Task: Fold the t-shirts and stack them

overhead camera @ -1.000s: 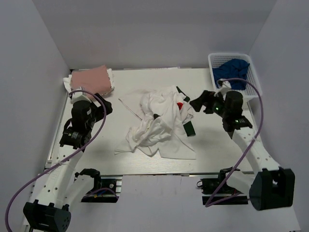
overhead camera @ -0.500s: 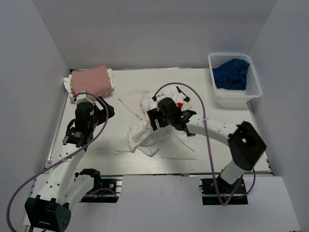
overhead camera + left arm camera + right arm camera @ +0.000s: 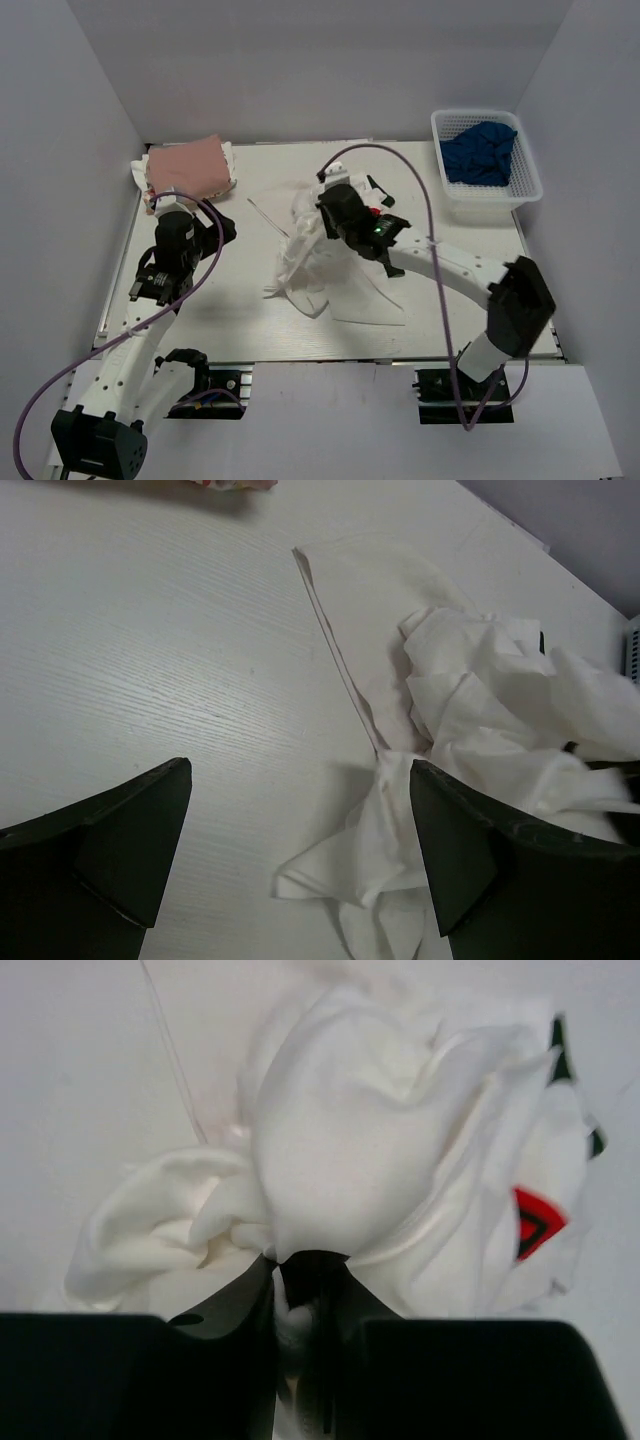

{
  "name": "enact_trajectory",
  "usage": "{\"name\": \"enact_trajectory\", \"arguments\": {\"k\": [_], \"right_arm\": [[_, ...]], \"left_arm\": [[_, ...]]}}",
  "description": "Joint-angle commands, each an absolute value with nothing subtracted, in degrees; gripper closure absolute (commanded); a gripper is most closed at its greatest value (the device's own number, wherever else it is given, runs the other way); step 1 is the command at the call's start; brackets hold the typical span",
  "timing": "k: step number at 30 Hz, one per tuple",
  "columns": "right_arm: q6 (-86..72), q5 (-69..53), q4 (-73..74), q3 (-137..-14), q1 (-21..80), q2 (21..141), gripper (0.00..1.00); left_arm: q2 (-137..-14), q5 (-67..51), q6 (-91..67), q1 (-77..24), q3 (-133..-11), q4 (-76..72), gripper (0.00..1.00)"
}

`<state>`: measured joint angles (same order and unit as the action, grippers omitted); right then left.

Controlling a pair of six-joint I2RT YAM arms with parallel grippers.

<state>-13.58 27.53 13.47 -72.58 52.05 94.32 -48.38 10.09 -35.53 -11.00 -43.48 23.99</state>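
Observation:
A crumpled white t-shirt (image 3: 330,265) with a red mark (image 3: 373,213) lies mid-table. My right gripper (image 3: 331,214) reaches over it from the right. In the right wrist view this gripper (image 3: 300,1260) is shut on a bunched fold of the white t-shirt (image 3: 350,1140), with the red mark (image 3: 535,1225) to the right. My left gripper (image 3: 150,288) hovers open over the table's left side. In the left wrist view its fingers (image 3: 130,850) stand wide apart, and a loose corner of the white t-shirt (image 3: 350,870) lies on the table below them. A folded pink t-shirt (image 3: 190,165) sits at the back left.
A white mesh basket (image 3: 530,172) at the back right holds a blue t-shirt (image 3: 480,150). A thin white hem strip (image 3: 335,660) trails from the heap toward the back left. White walls close in the table on three sides.
My right arm swung from beside the basket over to the white t-shirt, closed on a fold and drew the heap up and toward the back. The left arm shifted only slightly.

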Motion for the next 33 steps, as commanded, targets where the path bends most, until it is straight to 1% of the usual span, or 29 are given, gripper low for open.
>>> {"name": "enact_trajectory", "arguments": {"k": [1, 6, 7, 9, 10, 12, 13, 16, 17, 19, 23, 24, 25, 27, 28, 29, 31, 32, 33], "right_arm": [[-8.97, 29.0, 1.5, -75.58, 49.84, 84.21, 1.0], [-4.76, 27.77, 0.79, -83.57, 45.36, 81.48, 1.0], [-4.49, 28.21, 1.49, -88.63, 42.31, 81.56, 1.0], [-3.44, 30.67, 1.67, -91.92, 39.83, 82.35, 1.0], [-3.25, 31.2, 1.5, -96.89, 35.99, 82.61, 1.0], [-0.81, 32.61, 1.41, -100.36, 33.32, 84.9, 1.0], [-0.44, 32.87, 0.97, -105.59, 29.48, 85.51, 1.0], [3.24, 33.83, 1.06, -113.36, 23.66, 89.99, 1.0], [4.47, 33.75, 1.05, -118.43, 21.38, 93.22, 1.0], [5.53, 33.49, 1.14, -122.06, 18.22, 95.96, 1.0], [8.34, 31.03, -0.08, -121.91, 12.93, 101.58, 1.0], [8.61, 30.33, 1.48, -121.9, 11.53, 102.65, 1.0], [7.83, 31.37, 2.71, -120.08, 8.99, 104.31, 1.0], [5.9, 31.29, 3.08, -118.05, 7.31, 106.43, 1.0], [4.67, 31.12, 3.25, -116.3, 4.42, 107.83, 1.0], [4.14, 28.68, 5.08, -116.28, 3.26, 111.5, 1.0], [1.78, 29.96, 9.54, -119.43, 0.98, 114.33, 1.0], [0.37, 30.58, 13.93, -124.14, 0.71, 117.04, 0.72], [-1.3, 30.76, 17.54, -125.32, 0.7, 119.07, 0.53]], "left_arm": [[-46.67, 10.46, -35.86, -11.16, -43.51, 24.35, 0.0], [-46.67, 11.51, -36.47, -11.16, -43.51, 25.4, 0.0], [-46.67, 11.51, -36.47, -11.16, -43.51, 25.4, 0.0], [-46.67, 11.51, -36.47, -11.16, -43.51, 25.4, 0.0], [-46.67, 11.51, -36.47, -11.16, -43.51, 25.4, 0.0], [-46.67, 11.51, -36.47, -11.16, -43.51, 25.4, 0.0], [-47.19, 11.51, -36.47, -11.16, -43.51, 25.4, 0.0], [-47.89, 12.04, -36.47, -11.16, -44.12, 25.4, 0.0], [-47.9, 12.04, -36.47, -11.16, -44.64, 25.92, 0.0], [-48.42, 12.56, -36.47, -11.16, -44.65, 25.93, 0.0], [-49.04, 12.57, -36.47, -11.16, -44.65, 25.93, 0.0], [-49.04, 12.57, -36.47, -11.16, -45.26, 25.93, 0.0], [-49.04, 12.57, -35.95, -11.16, -45.26, 25.93, 0.0], [-49.57, 12.57, -35.95, -10.47, -45.26, 25.93, 0.0], [-50.09, 12.57, -35.95, -10.46, -45.26, 25.93, 0.0], [-50.1, 12.57, -35.95, -10.46, -45.79, 25.93, 0.0], [-50.62, 12.57, -35.95, -10.46, -45.79, 25.93, 0.0], [-50.62, 12.57, -35.95, -10.46, -45.79, 25.93, 0.0], [-50.62, 12.57, -35.95, -10.46, -45.79, 26.45, 0.0]]}}
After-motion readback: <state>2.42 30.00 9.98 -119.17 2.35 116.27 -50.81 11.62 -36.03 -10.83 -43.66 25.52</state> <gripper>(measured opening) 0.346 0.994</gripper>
